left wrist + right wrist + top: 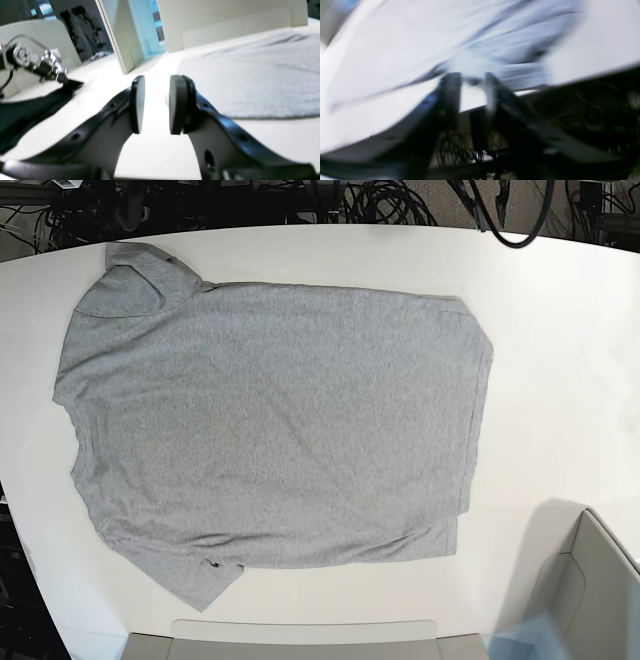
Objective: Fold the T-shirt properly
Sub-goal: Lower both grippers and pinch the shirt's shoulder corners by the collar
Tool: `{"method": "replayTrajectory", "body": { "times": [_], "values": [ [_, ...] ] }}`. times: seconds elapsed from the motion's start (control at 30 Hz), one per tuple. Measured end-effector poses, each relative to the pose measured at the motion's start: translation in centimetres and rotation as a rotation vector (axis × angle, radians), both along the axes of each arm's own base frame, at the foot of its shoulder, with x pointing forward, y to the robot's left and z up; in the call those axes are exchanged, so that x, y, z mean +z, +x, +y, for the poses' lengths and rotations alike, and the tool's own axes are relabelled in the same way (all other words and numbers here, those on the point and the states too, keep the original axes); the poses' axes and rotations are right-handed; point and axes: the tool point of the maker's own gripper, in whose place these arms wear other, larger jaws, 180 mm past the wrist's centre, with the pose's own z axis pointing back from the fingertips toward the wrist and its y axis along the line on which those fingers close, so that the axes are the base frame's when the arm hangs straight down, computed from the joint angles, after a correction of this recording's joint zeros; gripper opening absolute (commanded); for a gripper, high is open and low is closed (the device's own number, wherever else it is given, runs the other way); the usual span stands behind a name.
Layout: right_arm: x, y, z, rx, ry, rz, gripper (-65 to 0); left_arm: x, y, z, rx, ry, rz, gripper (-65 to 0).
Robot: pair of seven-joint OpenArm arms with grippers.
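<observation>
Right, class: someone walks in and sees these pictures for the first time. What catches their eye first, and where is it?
First, the grey T-shirt, spread flat and plain side up across the middle of the white table in the base view. Next, the left tool in its own wrist view, its two black pads apart over bare table just beside the shirt's edge. The right wrist view is mostly blur.

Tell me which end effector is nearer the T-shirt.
Right, probably, though that view is blurred: the right end effector is in the air near the T-shirt sleeve by the table edge. The left end effector is over bare table beside it.
</observation>
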Motion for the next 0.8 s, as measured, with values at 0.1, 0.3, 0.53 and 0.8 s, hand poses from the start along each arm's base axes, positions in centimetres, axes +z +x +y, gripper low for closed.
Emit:
{"method": "replayTrajectory", "body": {
  "times": [0.1, 0.3, 0.53, 0.8],
  "values": [
    [0.6, 0.8, -2.2, -0.067, -0.013, -0.025, -36.0, -0.8, 0.6, -0.5, -0.029, 0.01, 0.057, -45.2],
    [-2.2, 2.5, -5.5, -0.087, -0.008, 0.148, -36.0, -1.4, 0.9, -1.6, -0.089, 0.038, 0.1, -45.2],
    [-3.1, 6.5, -4.7, -0.004, 0.066, 0.15, -36.0, -1.4, 1.2, -1.6, -0.089, 0.041, 0.091, -45.2],
    [-4.3, 7.4, -7.1, -0.089, 0.124, 0.173, -36.0, -1.5, 1.2, -1.6, -0.09, 0.042, 0.097, -45.2]
  ]
}}
